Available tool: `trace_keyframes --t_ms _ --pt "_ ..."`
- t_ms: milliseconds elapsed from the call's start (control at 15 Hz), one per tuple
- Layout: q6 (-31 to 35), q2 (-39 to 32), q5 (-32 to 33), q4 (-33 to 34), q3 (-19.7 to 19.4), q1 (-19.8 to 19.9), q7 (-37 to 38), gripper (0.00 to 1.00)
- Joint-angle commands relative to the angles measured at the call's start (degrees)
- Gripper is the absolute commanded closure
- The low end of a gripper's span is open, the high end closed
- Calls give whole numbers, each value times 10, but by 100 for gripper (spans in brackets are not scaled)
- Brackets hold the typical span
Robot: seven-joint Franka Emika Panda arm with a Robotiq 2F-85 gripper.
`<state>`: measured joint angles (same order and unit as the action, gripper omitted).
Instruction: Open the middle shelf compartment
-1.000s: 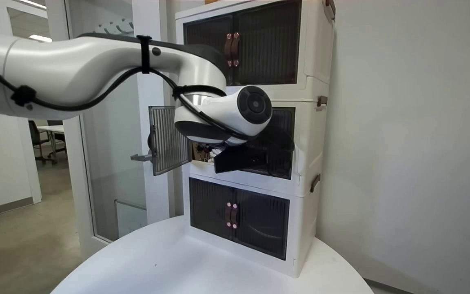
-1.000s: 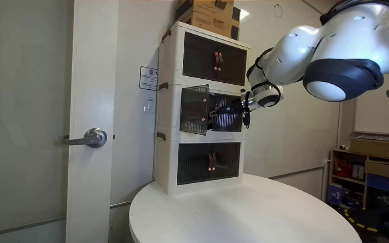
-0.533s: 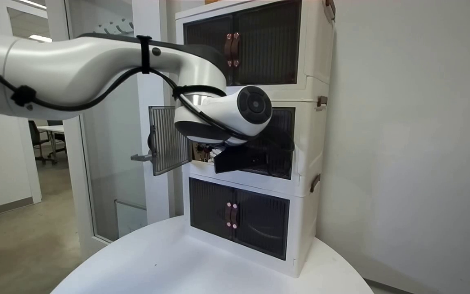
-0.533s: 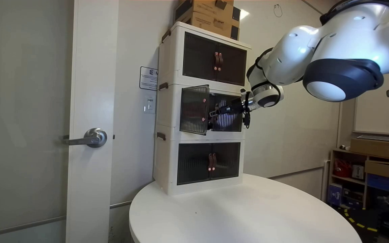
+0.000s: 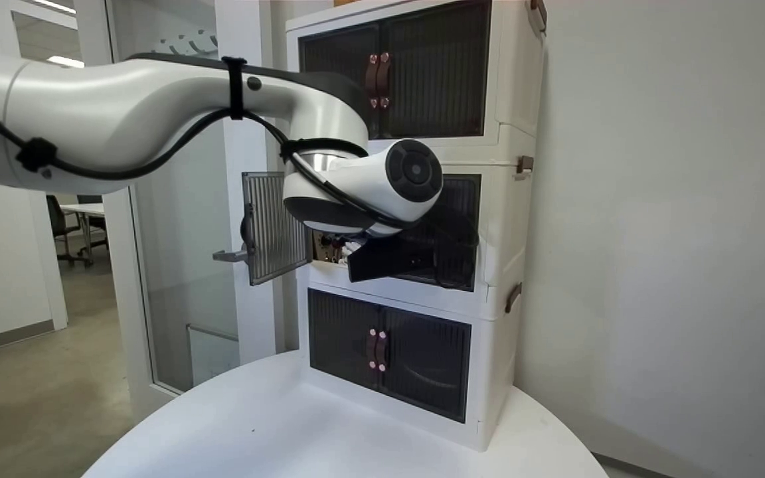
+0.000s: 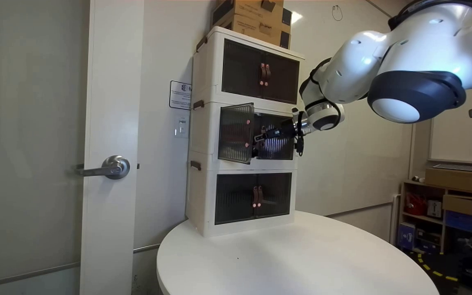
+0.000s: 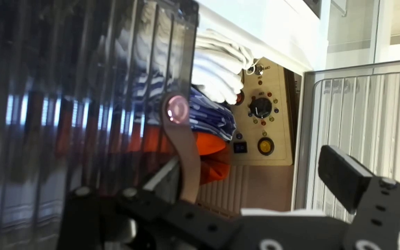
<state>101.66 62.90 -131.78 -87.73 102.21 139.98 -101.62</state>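
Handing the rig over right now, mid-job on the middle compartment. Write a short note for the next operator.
Gripper: open, jaws wide apart, holding nothing; one jaw is beside the handle of the second door, contact unclear.
Job's things: the middle compartment sits between the shut top tier and shut bottom tier.
Done: its first door is swung open, giving a view inside.
Left: the second door looks shut. If both must open, likely pull that handle next; otherwise, back off.

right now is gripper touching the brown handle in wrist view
Cannot tell: in the wrist view one gripper finger meets the handle in outline; depth unclear.
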Motion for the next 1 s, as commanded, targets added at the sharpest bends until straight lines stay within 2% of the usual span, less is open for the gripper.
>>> trace_keyframes --t_ms 0,600,933 --pt "-8 3 -12 -9 -8 -23 7 0" --pt "-5 -6 -17 -55 -13 -62 21 0" --pt "-20 -10 -8 -102 -21 -91 38 0"
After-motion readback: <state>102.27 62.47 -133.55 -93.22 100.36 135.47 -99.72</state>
